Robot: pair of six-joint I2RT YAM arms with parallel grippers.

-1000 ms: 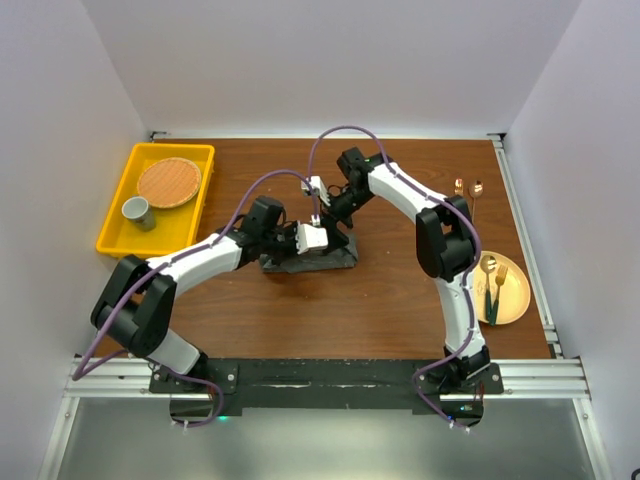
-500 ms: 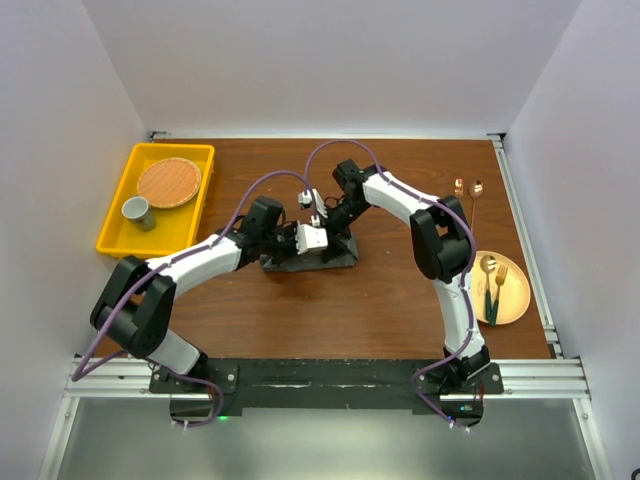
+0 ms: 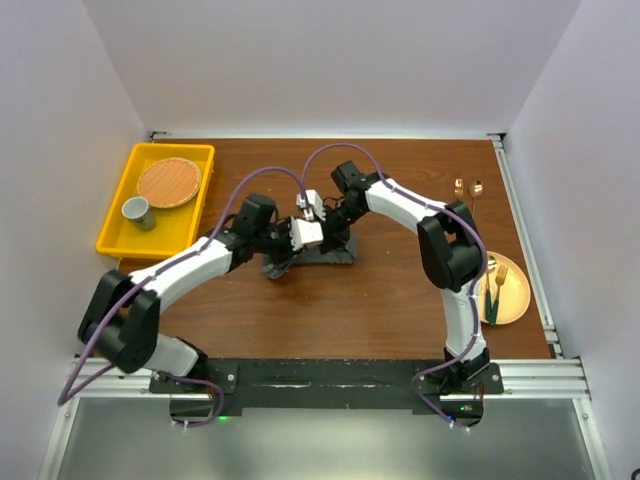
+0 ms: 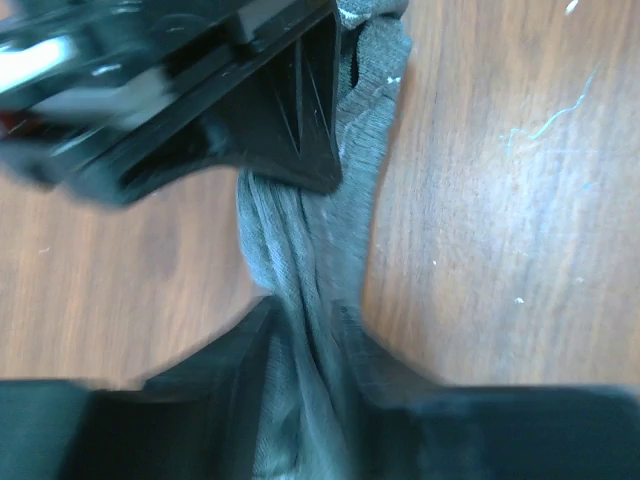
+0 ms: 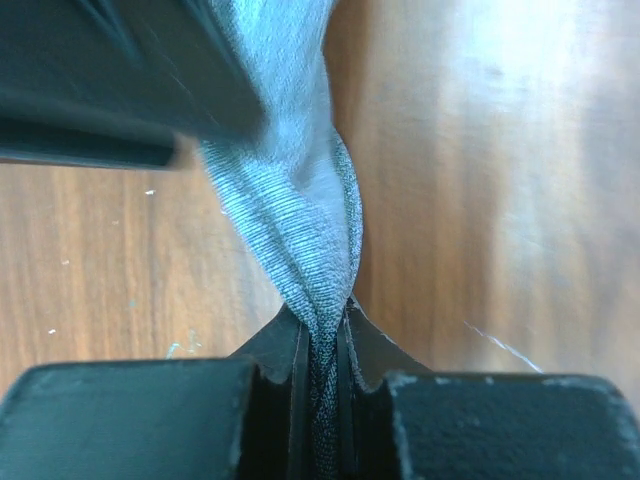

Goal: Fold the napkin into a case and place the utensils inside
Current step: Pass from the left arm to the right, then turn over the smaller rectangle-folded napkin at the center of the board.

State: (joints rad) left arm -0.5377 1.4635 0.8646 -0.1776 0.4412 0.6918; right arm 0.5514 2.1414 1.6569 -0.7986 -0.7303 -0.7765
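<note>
The dark grey napkin (image 3: 325, 257) lies bunched and twisted on the brown table, between both grippers. In the right wrist view my right gripper (image 5: 322, 320) is shut tight on a twisted strand of the napkin (image 5: 290, 210). In the left wrist view my left gripper (image 4: 305, 320) has its jaws apart, and the napkin (image 4: 300, 240) runs loosely between them. From above, the left gripper (image 3: 290, 250) and right gripper (image 3: 335, 238) almost touch over the cloth. Copper utensils (image 3: 470, 192) lie at the table's far right. No folded case shows.
A round yellow-orange plate (image 3: 512, 300) with more cutlery sits at the right edge. A yellow tray (image 3: 115, 235) at the back left holds a woven disc (image 3: 170, 182) and a grey cup (image 3: 137, 211). The right gripper's black body (image 4: 200, 90) fills the top of the left wrist view.
My right gripper has come down and shut on the napkin. The left gripper's jaws have loosened. The cloth's left end has shifted a little toward the front.
</note>
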